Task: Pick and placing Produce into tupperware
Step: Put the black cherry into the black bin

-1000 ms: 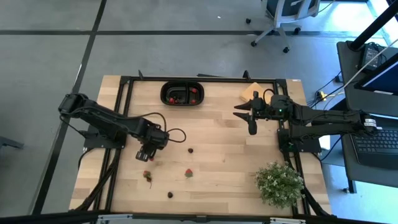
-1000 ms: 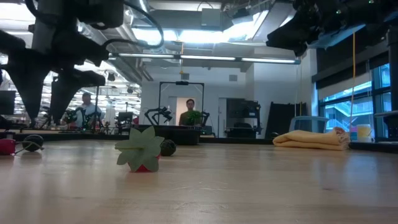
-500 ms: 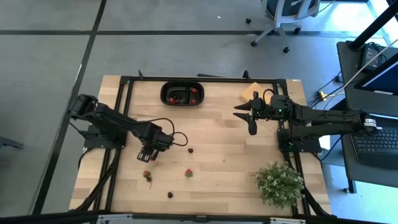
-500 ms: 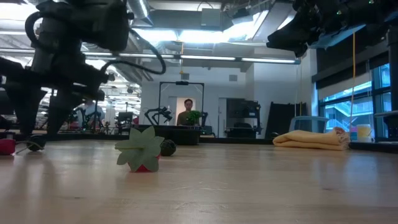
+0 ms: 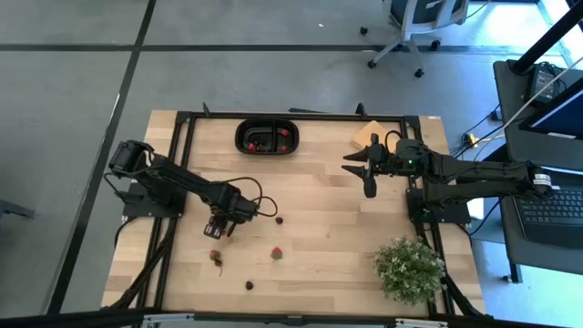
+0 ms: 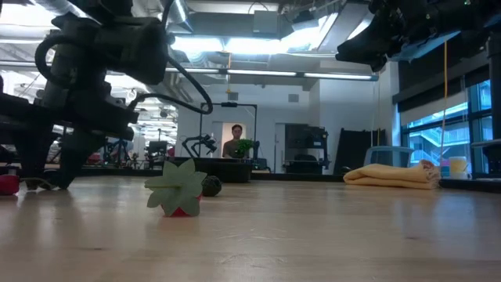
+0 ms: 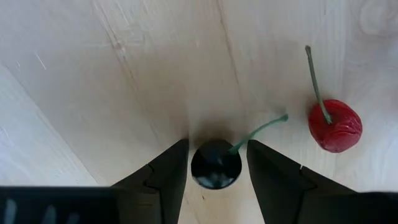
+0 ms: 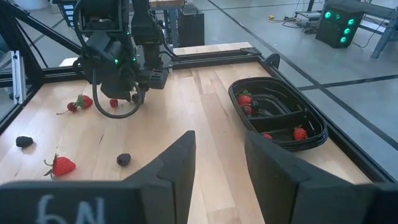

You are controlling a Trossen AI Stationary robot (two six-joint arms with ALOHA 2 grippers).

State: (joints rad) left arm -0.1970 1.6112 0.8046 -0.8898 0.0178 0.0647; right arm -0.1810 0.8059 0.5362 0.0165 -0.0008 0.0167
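Observation:
My left gripper (image 5: 219, 228) points straight down at the table's left part, open. Its two fingers stand on either side of a dark cherry (image 7: 216, 165) with a green stem, which lies on the wood; a thin gap shows on each side. A red cherry (image 7: 336, 124) lies just beside it. A strawberry (image 5: 276, 253) and dark berries (image 5: 280, 220) (image 5: 249, 285) lie loose nearby. The black tupperware (image 5: 267, 137) sits at the far edge with red pieces inside (image 8: 245, 99). My right gripper (image 5: 369, 178) hovers open over the right part, holding nothing.
A leafy potted plant (image 5: 407, 269) stands at the near right corner. A tan pad (image 5: 367, 138) lies at the far right. The black frame rails (image 5: 182, 146) run along the table's left and far sides. Bare wood lies between the fruits and the tupperware.
My left gripper has sunk toward the table, and its fingertips now stand low around the dark cherry. Its finger gap looks unchanged. The fruits have stayed where they were.

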